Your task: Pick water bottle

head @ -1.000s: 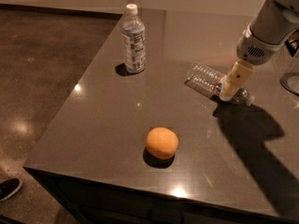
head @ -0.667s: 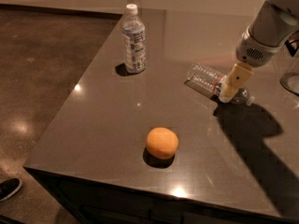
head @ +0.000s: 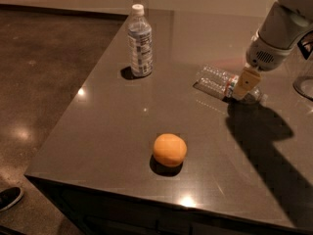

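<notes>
The water bottle (head: pixel 212 79) is a small clear ribbed bottle lying on its side at the right of the dark table (head: pixel 107 131), its cap end pointing right. Its red-orange and white label band is partly hidden behind my gripper (head: pixel 244 86). The gripper comes down from the white arm at the upper right and sits at the bottle's label end, touching or straddling it. The bottle rests on the table.
A taller white-capped bottle (head: pixel 140 40) with a large white-blue label stands upright at the back left. An orange (head: pixel 169 150) lies near the front edge. A clear round object (head: pixel 304 86) sits at the right edge. A shoe (head: pixel 9 198) shows on the floor at lower left.
</notes>
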